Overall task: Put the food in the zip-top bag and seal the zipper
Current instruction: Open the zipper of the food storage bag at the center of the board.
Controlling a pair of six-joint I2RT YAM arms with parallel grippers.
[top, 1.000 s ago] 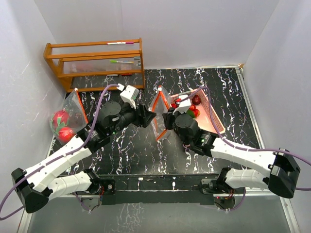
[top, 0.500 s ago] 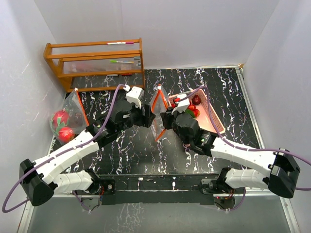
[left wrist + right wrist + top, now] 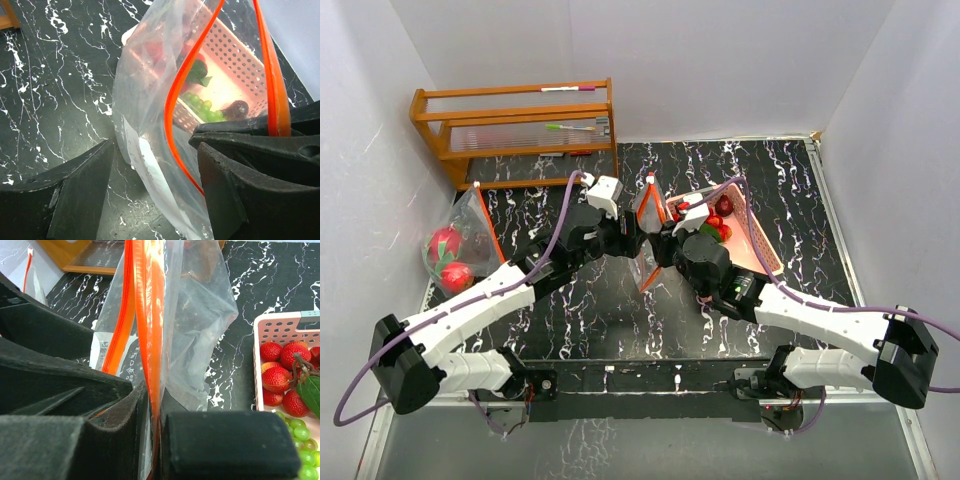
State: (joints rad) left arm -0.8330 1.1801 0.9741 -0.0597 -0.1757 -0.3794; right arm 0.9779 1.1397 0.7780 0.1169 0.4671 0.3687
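Observation:
A clear zip-top bag [image 3: 645, 222] with an orange zipper [image 3: 150, 315] stands upright mid-table. My right gripper [image 3: 159, 412] is shut on the zipper rim and holds the bag [image 3: 200, 330] up. My left gripper [image 3: 155, 185] is open, its fingers [image 3: 75, 195] on either side of the bag's [image 3: 150, 100] zipper rim, apart from it on the left. The food lies in the pink basket [image 3: 760, 240] on the right: red bumpy fruits [image 3: 280, 375], green grapes [image 3: 300, 437], a dark round fruit [image 3: 236, 108].
A second clear bag [image 3: 470, 225] lies at the far left with a dragon fruit [image 3: 445, 243] and a red fruit [image 3: 457, 277] in it. A wooden rack [image 3: 515, 130] stands at the back left. White walls close in three sides.
My left arm has reached right to the bag and its jaws have widened around the bag's edge. The right gripper keeps its hold in the same place.

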